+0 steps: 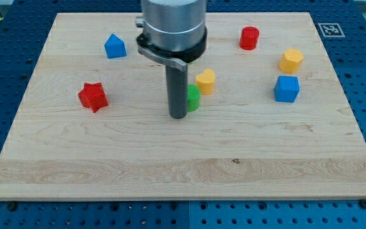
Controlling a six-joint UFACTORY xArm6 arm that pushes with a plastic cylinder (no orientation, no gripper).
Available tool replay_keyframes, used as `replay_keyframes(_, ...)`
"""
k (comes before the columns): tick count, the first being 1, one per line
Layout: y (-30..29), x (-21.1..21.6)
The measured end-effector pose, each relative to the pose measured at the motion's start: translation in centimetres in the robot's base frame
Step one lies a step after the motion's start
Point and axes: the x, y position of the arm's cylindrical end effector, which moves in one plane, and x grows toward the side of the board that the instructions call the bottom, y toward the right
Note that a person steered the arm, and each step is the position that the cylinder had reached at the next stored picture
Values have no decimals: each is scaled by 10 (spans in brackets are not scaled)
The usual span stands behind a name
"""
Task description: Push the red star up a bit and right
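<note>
The red star [93, 97] lies on the wooden surface [170, 172] toward the view's left, at about mid-height of the board, with bare wood all around it. My tip [178, 116] rests on the surface near the board's middle, well apart from the star and to its right, a little lower in the view. The arm has no end effector that spreads or pinches: it ends in a plain dark rod, so there is no open or closed state to tell. Just beside the rod, on its right, sits a green block [192, 98], partly hidden behind the rod; it is a cylinder, and whether the rod touches it cannot be told. Just above and right of the green block stands a yellow block [205, 81], close to it. A blue block [114, 46] with a peaked top sits above the star, toward the view's top left. A red cylinder [249, 38] stands near the top right. Further right, a second yellow block [291, 60] sits just above a blue cube [286, 88]. A small printed marker [328, 29] is fixed at the board's top right corner.
</note>
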Motion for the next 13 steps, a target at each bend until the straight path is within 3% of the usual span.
replay_keyframes(2,7,3)
replay_keyframes(3,-12,46)
replay_keyframes(4,-74,93)
replay_keyframes(5,-147,90)
replay_keyframes(7,-200,35)
replay_keyframes(10,-181,-67)
replay_keyframes(11,-174,-81)
replay_keyframes(13,-186,-47)
